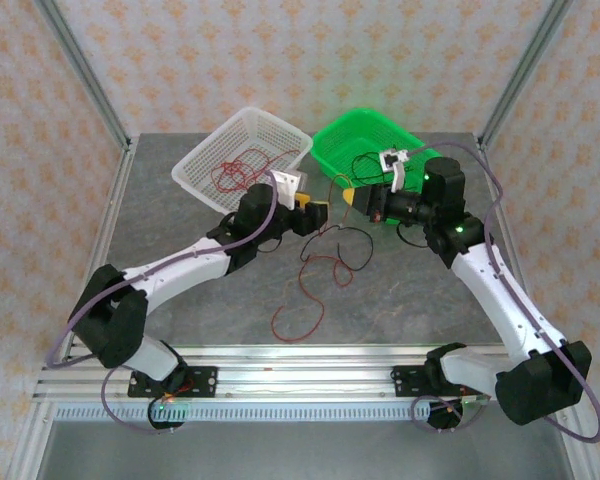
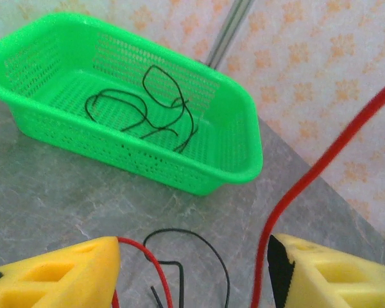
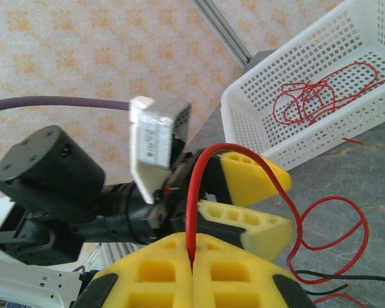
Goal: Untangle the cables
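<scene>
Above the table point(image 1: 200, 300), right end effector point(image 3: 192, 260) pinches red cable point(image 3: 191, 205); left end effector point(image 2: 192, 258) gapes.

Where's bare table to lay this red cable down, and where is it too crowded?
Free: grey table between the tangled cables and the right arm; also between the left arm and the tangle. Crowded: between the left hand and right hand, near the white basket and green basket.
</scene>
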`<state>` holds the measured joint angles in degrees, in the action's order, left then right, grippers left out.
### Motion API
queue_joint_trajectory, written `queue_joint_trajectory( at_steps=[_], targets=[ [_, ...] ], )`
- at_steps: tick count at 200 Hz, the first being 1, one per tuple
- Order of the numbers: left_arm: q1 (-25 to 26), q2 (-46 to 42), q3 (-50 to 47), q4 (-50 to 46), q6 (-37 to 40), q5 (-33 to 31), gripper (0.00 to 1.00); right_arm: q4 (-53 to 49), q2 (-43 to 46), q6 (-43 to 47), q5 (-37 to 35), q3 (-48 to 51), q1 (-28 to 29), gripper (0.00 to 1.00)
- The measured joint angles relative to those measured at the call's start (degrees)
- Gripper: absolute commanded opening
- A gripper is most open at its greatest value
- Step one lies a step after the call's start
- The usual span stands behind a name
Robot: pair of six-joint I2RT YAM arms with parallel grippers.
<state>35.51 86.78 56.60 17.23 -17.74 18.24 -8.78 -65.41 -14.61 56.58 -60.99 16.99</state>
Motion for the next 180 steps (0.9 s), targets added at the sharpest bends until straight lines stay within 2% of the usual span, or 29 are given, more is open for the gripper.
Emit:
queue_joint_trajectory(
  at_steps=[66, 133, 180],
  targets=[
    [-5.88, 2.62, 0.00, -0.24, -2.60, 3.06, 0.56, -0.04, 0.11, 0.63, 0.26, 0.00, 0.00, 0.00],
    [-5.99, 4.33, -1.03, 0.57, -3.37, 8.90, 0.53, -0.02, 0.52, 0.76, 0.28, 0.00, 0.00, 0.00],
    [-5.99, 5.55, -2.75, 0.63, -3.17, 8.33, 0.40, 0.07, 0.55, 0.70, 0.26, 0.00, 0.00, 0.00]
  ],
)
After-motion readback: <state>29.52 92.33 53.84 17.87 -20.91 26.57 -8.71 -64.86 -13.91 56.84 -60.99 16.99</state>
